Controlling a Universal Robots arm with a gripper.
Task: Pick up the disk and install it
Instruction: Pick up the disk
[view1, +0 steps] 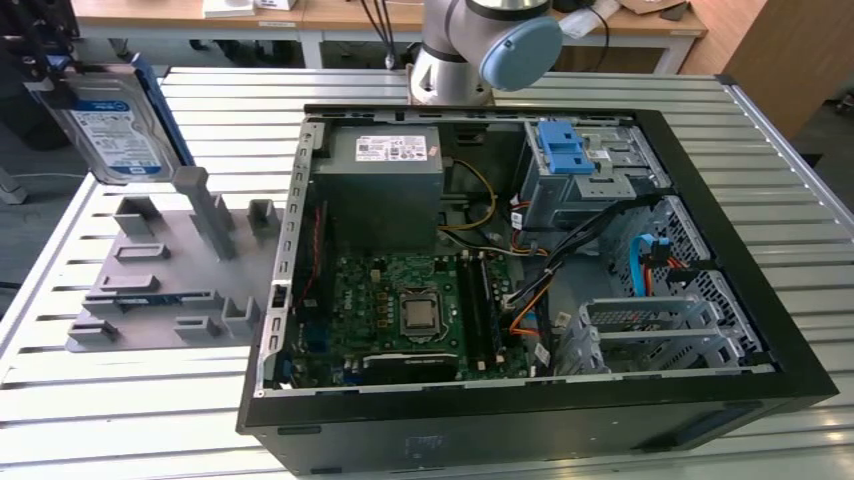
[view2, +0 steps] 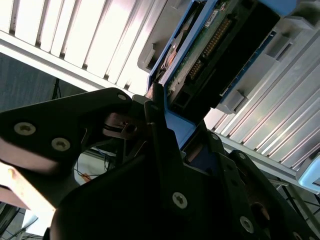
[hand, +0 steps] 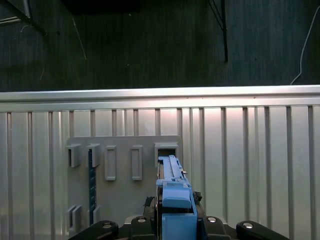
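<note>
Hand (view2: 167, 126) clamps disk (view1: 120, 125) (label facing exterior view), long axis upright.

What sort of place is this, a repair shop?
Probably a robotics lab or test workshop: a robot arm stands beside an open computer case on a slatted metal table, and its tool grips the disk near a grey fixture plate.

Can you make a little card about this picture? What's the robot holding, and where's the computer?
holding: the pincer is shut on the disk
disk: up in the air over the grey holder plate, blue bracket on its edges
computer case: open, lying on the slatted table
drive cage: inside the case, with a blue latch
</note>
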